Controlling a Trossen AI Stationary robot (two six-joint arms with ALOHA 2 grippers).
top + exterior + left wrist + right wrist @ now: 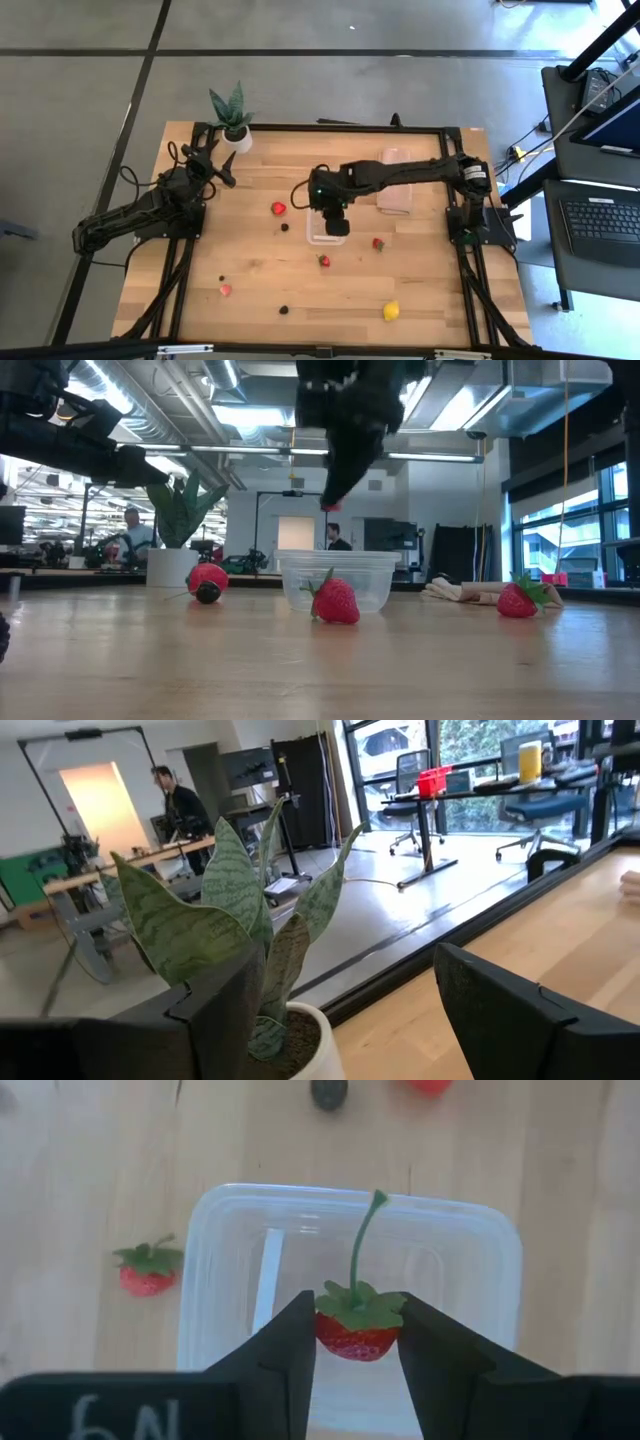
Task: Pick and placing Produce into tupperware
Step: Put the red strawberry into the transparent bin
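My right gripper (336,222) hangs over the clear tupperware (322,232), shut on a red strawberry (356,1336) with a green cap and long stem. In the right wrist view the tupperware (230,1250) lies straight below the berry. Loose on the table lie other strawberries (278,208) (324,261) (378,243), small dark berries (286,226) (284,309), a pinkish piece (226,290) and a yellow lemon (391,311). My left gripper (218,165) waits open at the far left, by the potted plant (232,112). My right gripper pinches the strawberry by its two sides (322,1332), just under the green cap, between its two fingers. The fingers point down from above. The berry is lifted clear, above the tupperware's open top, with its stem (362,1240) sticking out past the fingertips.
A flat pinkish cloth (396,182) lies right of the tupperware. In the low view one strawberry (336,601) lies in front of the tupperware (370,575) and another (518,600) to its right. A black frame (300,128) edges the table. People stand in the room behind.
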